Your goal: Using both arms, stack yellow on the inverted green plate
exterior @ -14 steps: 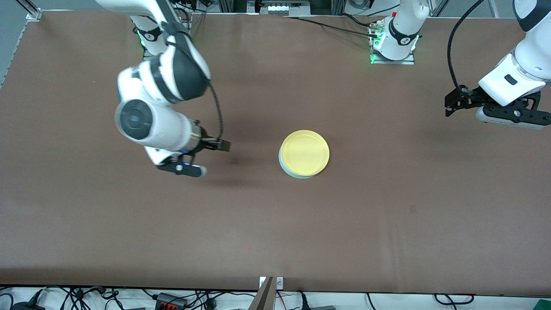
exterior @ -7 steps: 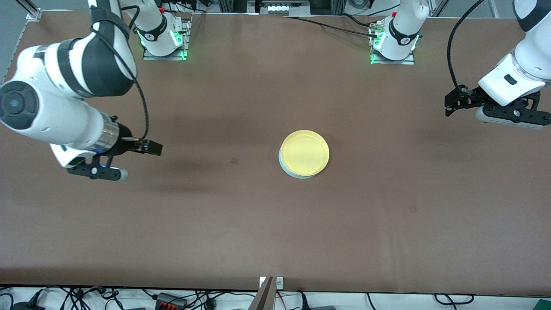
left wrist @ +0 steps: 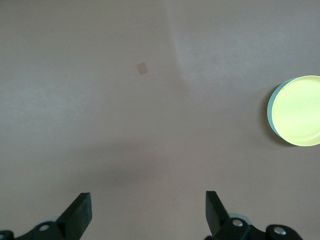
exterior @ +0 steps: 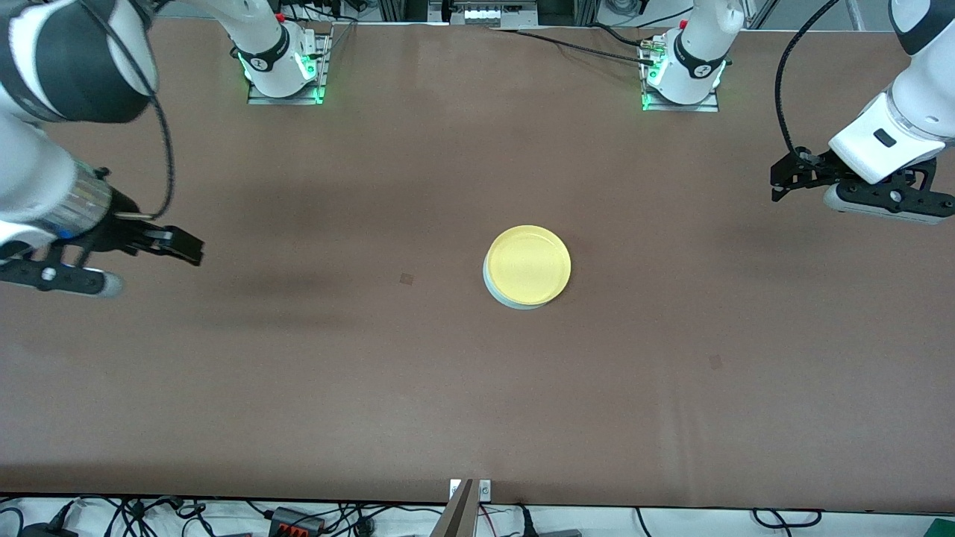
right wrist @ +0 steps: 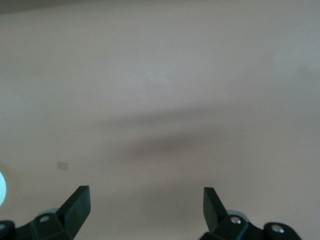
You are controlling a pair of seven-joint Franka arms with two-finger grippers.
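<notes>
The round bright-yellow plastic plate (exterior: 528, 265) sits on the pale mint-green plastic plate (exterior: 495, 292) mid-tabletop (exterior: 477, 388), well apart from both my tools. My right tool (right wrist: 145, 205) hangs wide open and empty over its end; my left tool (left wrist: 148, 215) likewise

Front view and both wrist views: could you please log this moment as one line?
yellow stacked on green plate | left gripper open, over table's left-arm end | right gripper open, over right-arm end

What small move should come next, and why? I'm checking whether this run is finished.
Probably just park: the yellow plate already sits on the green plate, and both the open right gripper and the open left gripper hang over bare table, well clear.
</notes>
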